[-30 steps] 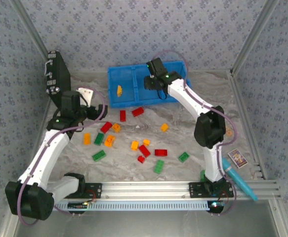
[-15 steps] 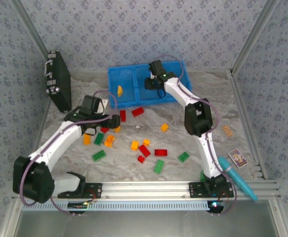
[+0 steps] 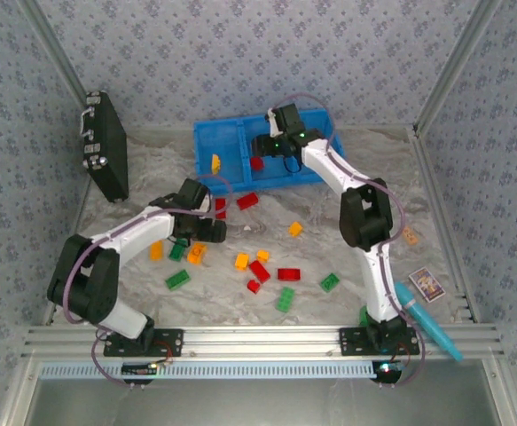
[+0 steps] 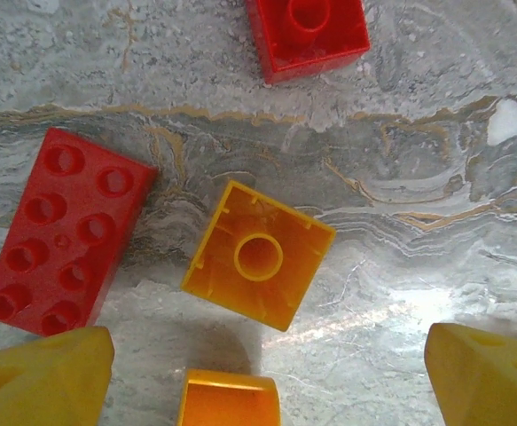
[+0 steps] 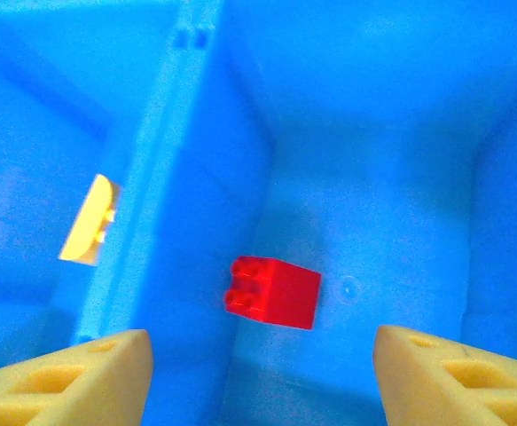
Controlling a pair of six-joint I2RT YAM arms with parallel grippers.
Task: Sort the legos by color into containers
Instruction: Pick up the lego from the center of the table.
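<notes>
Nearby, legos [image 3: 289,273], black case [image 3: 105,146], cyan tube [image 3: 423,322]

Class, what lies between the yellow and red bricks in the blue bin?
The bin's divider wall separates the yellow brick from the red brick, shown in the right wrist view.

The right arm [image 3: 329,173] crosses the blue bin [image 3: 227,182] and hides much of its right-hand compartment. Just in front of the bin, the left gripper [image 3: 207,231] covers some of the legos [image 3: 196,253] on the counter [image 3: 347,240]. Well right of the bin, a small orange piece [image 3: 409,236] is too small to tell, and the print on the card [image 3: 426,284] cannot be read.

From the right wrist, a yellow brick [image 5: 90,222] sits half hidden behind the bin's divider [image 5: 165,177], and the right fingers [image 5: 72,377] are cut by the bottom edge.

From the left wrist, a red brick [image 4: 309,34] is cut at the top edge, and an orange brick [image 4: 230,399] and the left fingers [image 4: 41,377] at the bottom.
</notes>
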